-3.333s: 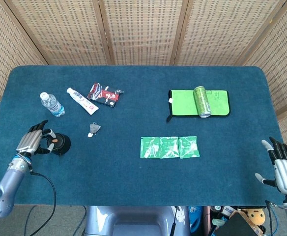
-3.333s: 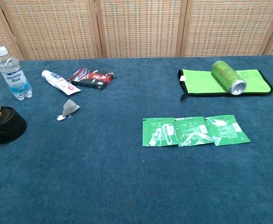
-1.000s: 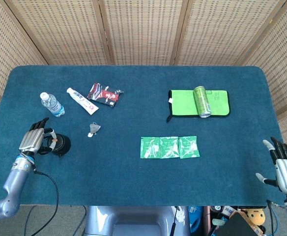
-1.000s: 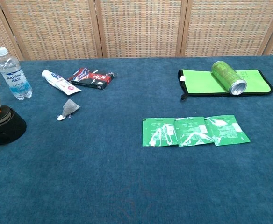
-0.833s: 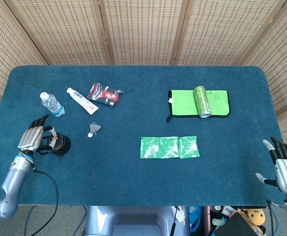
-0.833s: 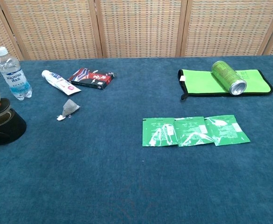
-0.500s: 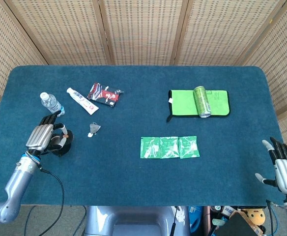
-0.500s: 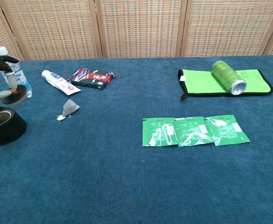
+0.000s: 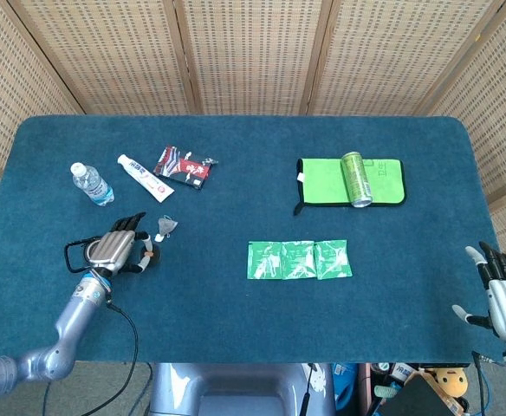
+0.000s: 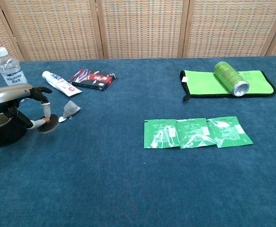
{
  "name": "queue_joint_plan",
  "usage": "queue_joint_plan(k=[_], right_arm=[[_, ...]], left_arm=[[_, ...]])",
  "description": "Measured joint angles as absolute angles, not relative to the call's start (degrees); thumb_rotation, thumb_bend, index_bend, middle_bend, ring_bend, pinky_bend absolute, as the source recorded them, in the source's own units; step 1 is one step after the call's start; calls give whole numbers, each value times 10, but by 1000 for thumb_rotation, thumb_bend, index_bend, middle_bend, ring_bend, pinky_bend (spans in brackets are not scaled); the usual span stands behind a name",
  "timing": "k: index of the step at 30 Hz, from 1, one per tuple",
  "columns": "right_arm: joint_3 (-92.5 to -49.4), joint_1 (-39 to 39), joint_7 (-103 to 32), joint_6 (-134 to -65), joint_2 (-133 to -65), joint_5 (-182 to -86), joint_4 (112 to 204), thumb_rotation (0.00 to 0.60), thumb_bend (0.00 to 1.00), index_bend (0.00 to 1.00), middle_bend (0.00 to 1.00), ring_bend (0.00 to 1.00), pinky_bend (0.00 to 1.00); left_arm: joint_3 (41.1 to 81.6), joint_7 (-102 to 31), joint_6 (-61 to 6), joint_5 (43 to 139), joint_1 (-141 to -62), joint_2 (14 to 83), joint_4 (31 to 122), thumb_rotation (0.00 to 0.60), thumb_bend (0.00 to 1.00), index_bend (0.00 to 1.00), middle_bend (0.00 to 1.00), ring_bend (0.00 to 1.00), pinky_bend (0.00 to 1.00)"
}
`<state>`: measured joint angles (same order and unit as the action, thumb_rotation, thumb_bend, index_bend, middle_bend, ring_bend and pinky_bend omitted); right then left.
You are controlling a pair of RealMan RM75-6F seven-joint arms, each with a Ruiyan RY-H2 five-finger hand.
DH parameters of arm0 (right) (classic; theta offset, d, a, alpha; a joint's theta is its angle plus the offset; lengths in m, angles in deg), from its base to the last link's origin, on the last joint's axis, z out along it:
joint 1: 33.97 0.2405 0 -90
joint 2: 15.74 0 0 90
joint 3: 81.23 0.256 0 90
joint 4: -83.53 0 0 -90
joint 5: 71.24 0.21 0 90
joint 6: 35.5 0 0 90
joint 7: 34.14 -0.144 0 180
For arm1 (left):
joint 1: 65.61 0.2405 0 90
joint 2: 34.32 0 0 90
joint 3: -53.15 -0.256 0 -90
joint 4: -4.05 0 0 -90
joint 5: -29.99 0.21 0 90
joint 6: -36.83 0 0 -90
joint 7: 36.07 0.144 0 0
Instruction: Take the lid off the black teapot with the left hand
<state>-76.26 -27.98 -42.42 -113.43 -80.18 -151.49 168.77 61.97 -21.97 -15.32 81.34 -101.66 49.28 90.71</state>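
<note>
The black teapot (image 10: 2, 134) stands at the table's near left with its mouth uncovered. My left hand (image 10: 16, 100) reaches over it and pinches the orange knob of the lid (image 10: 47, 126), which hangs low over the cloth just right of the pot. From the head view, the left hand (image 9: 116, 250) covers most of the pot, and the lid (image 9: 150, 256) shows at its fingertips. My right hand (image 9: 502, 298) sits off the table's front right corner, fingers spread, holding nothing.
A tea bag (image 10: 71, 109) lies just beyond the lid. Behind it are a water bottle (image 10: 10, 72), a toothpaste tube (image 10: 58, 82) and a red-black box (image 10: 93, 79). Green sachets (image 10: 197, 133) lie mid-table; a can (image 10: 231, 78) rests on a green cloth (image 10: 258, 84).
The left hand has lifted the lid off the teapot and carried it right and down, from above the pot to just beside it. The right hand has not moved.
</note>
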Motion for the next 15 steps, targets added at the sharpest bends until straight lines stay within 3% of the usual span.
queue_joint_plan(k=[2, 4, 6, 15], right_arm=[[-762, -280, -425, -1134, -801, -1515, 1688, 600, 0, 0, 0, 0, 0], [-763, -280, -425, -1135, -801, -1515, 1688, 600, 0, 0, 0, 0, 0], [-763, -281, -425, -1135, -801, -1515, 1689, 600, 0, 0, 0, 0, 0], [-763, -282, -423, -1138, -800, -1515, 1694, 600, 0, 0, 0, 0, 0]], left_arm=[[618, -221, -152, 811, -1017, 501, 900, 600, 425, 500, 0, 0, 0], [617, -225, -148, 813, -1018, 500, 899, 600, 392, 172, 0, 0, 0], [615, -231, -137, 817, -1019, 494, 903, 600, 338, 7, 0, 0, 0], [620, -261, -155, 863, -1008, 432, 966, 600, 310, 0, 0, 0, 0]])
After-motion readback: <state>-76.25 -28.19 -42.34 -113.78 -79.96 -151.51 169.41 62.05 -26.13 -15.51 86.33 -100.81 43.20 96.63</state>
